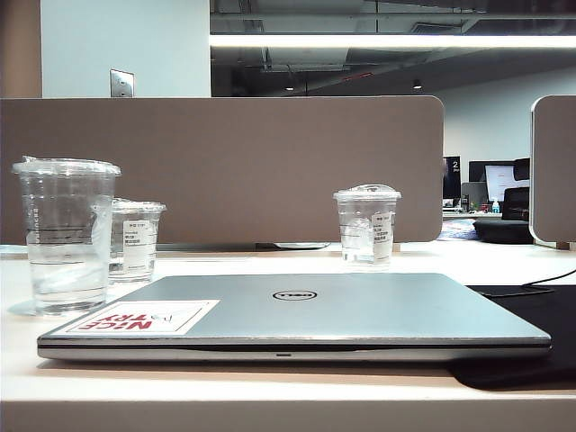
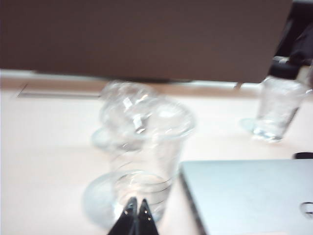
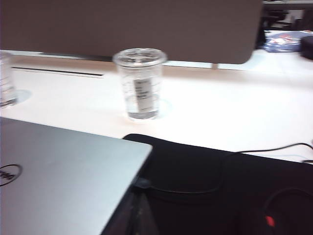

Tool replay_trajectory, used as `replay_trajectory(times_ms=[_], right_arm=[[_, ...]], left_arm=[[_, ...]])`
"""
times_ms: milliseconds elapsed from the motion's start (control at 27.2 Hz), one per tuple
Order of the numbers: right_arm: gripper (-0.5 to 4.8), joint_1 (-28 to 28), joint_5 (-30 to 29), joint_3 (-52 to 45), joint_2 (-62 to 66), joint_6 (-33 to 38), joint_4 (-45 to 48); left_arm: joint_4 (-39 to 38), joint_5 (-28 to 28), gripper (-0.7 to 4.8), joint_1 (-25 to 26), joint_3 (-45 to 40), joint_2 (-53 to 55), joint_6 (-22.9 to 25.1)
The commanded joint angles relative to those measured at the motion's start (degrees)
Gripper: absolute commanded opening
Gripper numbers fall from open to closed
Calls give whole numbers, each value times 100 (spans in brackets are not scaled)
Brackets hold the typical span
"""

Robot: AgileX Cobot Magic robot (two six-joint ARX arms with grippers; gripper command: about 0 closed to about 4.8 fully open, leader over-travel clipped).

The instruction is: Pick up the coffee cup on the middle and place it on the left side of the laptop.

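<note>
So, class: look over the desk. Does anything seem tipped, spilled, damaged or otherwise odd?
Nothing stands out. The coffee cup stands upright left of the closed laptop, lid on, with no spill seen on the table. Two shorter labelled cups also stand upright. The left tool is shut, hanging empty short of the coffee cup; the right tool is shut too.

The coffee cup (image 1: 65, 236) stands left of the laptop (image 1: 297, 315), both on the table (image 1: 288, 396)
</note>
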Motion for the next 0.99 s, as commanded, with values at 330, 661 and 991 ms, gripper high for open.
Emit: replay_trajectory(times_ms=[330,661,991], right_arm=[[-5,-354,-7,-22,-11,9,92],[-5,-352,-7,-22,-11,9,92],[-5,-363,-7,-22,-11,9,92]], left_arm=[[-627,-863,-5,11,-87,-20,505],[181,-658,-5,15,-90,-20,566],[177,-763,-5,15,-90,-20,566]])
